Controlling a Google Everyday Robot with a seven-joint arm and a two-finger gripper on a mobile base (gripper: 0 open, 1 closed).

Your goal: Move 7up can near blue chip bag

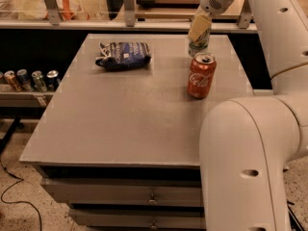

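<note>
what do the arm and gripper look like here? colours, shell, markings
Arm: glossy off-white rounded shells, a few small dark holes, a dotted grille near the wrist; no cables or lettering show. Gripper, at the far right of the table by the 7up can: pale cream-yellow, tapered.

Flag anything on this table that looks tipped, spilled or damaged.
Nothing stands out. The Coca-Cola can stands upright, the blue chip bag lies flat, and the table shows no spill. The hand is over the 7up can near the far edge.
</note>
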